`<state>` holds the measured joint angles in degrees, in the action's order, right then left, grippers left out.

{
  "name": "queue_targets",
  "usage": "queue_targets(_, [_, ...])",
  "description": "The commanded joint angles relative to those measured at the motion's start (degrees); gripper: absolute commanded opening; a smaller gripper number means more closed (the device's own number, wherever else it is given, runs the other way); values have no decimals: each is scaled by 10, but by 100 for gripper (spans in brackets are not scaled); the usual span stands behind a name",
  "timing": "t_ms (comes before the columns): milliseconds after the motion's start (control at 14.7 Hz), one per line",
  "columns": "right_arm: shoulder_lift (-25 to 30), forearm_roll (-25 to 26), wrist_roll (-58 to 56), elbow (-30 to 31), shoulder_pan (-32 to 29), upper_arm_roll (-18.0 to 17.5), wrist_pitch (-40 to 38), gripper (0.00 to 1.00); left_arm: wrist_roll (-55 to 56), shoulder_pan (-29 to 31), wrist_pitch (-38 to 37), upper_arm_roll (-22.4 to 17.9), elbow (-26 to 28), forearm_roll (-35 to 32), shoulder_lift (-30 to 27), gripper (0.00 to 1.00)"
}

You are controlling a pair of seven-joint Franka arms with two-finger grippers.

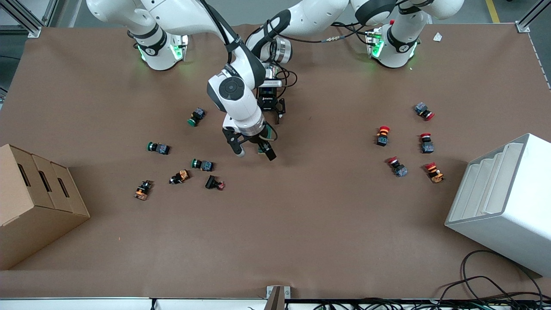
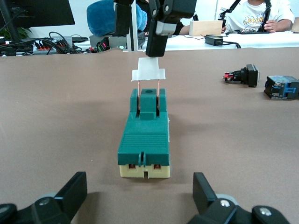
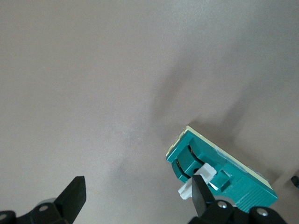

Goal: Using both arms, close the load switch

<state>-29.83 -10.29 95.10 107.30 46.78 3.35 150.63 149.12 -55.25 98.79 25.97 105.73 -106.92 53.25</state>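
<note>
The load switch [image 1: 267,131] is a dark green block on a cream base, lying at mid-table and mostly hidden in the front view by the right gripper. In the left wrist view the load switch [image 2: 144,135] lies lengthwise with its white lever [image 2: 148,74] raised on two copper blades. My right gripper [image 1: 254,150] is open and stands over the switch. One of its fingers [image 3: 202,193] is above the white lever [image 3: 190,187]. My left gripper [image 2: 140,196] is open and empty, low over the table at the switch's cream end. It also shows in the front view [image 1: 273,115].
Several green-capped and orange push buttons [image 1: 202,164] lie toward the right arm's end, and several red-capped ones [image 1: 383,134] toward the left arm's end. A cardboard box [image 1: 38,202] and a white bin [image 1: 503,198] stand at the table's ends. Cables [image 1: 486,288] lie at the near edge.
</note>
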Motion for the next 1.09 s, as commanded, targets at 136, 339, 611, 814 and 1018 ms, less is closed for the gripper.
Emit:
queue_targets(136, [-15,1,-6,-10,1,-3,1,100,1,1,2,-12,-3,-4,15,99])
queue_targets(339, [-26,3,-6,-18,2,-3,4,100,1,1,3,-12,-3,-4,15,99])
queue_targets(611, [-44,4,-6,-36,0,-3,5,100,1,1,3,-12,-3,-4,16,99])
queue_targets(814, [-55,4,-7,-50,-3,-2,5,100,1,1,3,-12,-3,-4,16,99])
queue_targets(1018, [-69,4,-6,-61,-3,-2,6,100,1,1,3,-12,-3,-3,16,99])
